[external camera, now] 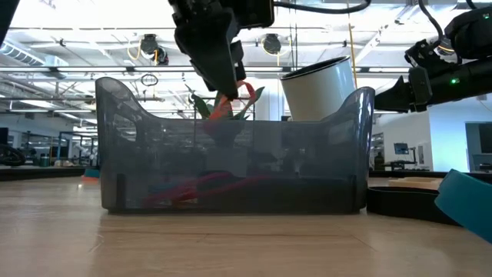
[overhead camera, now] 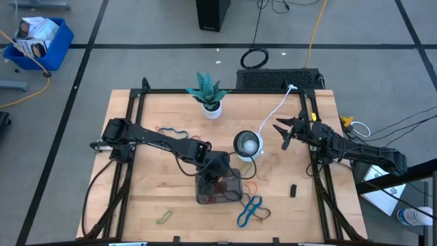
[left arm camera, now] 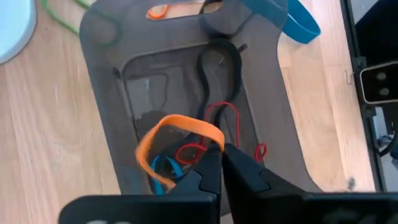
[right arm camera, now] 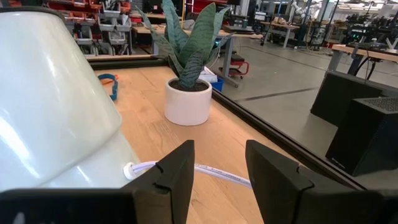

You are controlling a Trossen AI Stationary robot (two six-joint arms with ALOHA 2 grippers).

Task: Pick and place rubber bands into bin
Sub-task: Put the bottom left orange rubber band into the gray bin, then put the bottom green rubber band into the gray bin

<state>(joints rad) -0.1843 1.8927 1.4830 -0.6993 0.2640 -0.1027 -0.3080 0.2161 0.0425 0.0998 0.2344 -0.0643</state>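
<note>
Right up against the low camera you've got the bin (external camera: 231,165), and your left gripper (left arm camera: 221,163) hangs directly over it, fingers pinched on an orange rubber band (left arm camera: 177,134). The loop dangles floppy off the tips, sagging toward the bin floor where red, black and blue rubber bands (left arm camera: 211,118) already sit. So the drop looks like it's straight down, no sideways shift needed. More bands lie loose on the table (overhead camera: 136,205) around it. Your right gripper (right arm camera: 219,168) waits, fingers spread, by the white lamp (overhead camera: 248,144).
</note>
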